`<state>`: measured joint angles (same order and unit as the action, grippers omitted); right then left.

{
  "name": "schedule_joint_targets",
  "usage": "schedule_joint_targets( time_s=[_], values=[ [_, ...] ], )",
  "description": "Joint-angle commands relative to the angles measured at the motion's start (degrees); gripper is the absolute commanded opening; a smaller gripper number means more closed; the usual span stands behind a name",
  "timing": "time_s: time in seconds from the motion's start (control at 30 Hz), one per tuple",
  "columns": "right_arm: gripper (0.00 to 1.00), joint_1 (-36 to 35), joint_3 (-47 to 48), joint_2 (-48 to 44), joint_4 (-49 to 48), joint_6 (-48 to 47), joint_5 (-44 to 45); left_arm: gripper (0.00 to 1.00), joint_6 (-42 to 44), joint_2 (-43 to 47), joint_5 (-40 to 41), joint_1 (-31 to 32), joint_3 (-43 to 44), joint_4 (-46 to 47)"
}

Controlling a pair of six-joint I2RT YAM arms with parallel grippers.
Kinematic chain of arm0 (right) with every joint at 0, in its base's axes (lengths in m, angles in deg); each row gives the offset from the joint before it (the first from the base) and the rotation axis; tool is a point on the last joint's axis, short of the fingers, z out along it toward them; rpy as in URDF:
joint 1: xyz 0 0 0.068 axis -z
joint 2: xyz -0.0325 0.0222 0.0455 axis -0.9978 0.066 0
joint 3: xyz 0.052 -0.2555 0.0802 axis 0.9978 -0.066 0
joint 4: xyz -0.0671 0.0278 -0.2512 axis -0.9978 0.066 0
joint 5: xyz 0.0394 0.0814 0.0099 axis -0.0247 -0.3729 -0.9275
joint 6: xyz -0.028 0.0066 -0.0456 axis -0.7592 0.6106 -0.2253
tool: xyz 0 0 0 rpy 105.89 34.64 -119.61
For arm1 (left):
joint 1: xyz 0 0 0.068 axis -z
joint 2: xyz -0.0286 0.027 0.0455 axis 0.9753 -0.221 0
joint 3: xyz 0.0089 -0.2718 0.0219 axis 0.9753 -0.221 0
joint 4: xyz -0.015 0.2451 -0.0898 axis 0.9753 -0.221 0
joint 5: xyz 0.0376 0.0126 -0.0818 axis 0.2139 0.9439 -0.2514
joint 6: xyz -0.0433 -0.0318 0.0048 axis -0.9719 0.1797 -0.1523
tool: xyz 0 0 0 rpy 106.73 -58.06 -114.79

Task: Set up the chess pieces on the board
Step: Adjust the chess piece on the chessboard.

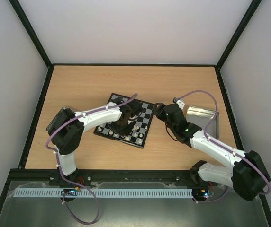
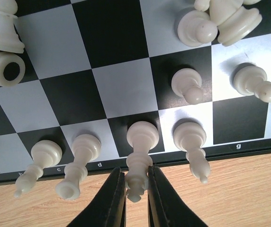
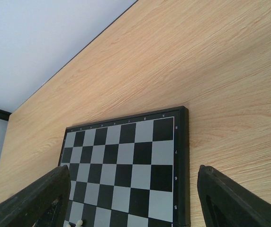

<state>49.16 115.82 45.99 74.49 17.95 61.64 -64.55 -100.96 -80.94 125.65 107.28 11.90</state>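
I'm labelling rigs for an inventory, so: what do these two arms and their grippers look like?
Both the left arm and right arm have white links between bulky black joint housings. A purple cable runs along each. The left gripper and right gripper have plain black fingers. A small green light glows on the right arm.

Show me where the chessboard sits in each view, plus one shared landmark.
Top external: board mid-table, under the left arm.
Left wrist: board fills the upper frame, rim along the bottom.
Right wrist: board lower centre, framed by the right tool.
Shared landmark: the wooden table along the board's black rim.
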Motion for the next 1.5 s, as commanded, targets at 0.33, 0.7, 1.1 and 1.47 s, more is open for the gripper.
schedule_joint_targets(
  time_s=[0.33,0.7,1.1,1.47],
  values=[
    [0.72,0.32,-0.97,-0.67,-1.22,0.5,1.05,0.07,-0.52,1.17,0.5,0.45,0.44,-2.88],
    [0.72,0.31,-1.0,-0.05,-1.85,0.58,0.43,0.11,-0.36,1.5,1.19,0.48,0.47,-3.54],
    [0.72,0.31,-0.91,-0.42,-1.41,0.32,0.78,0.27,-0.16,0.85,-0.23,0.35,1.52,-1.54],
    [0.72,0.32,-0.79,-0.4,-1.32,0.32,0.78,0.12,-0.18,0.68,-0.28,0.07,0.77,-0.28]
  ],
)
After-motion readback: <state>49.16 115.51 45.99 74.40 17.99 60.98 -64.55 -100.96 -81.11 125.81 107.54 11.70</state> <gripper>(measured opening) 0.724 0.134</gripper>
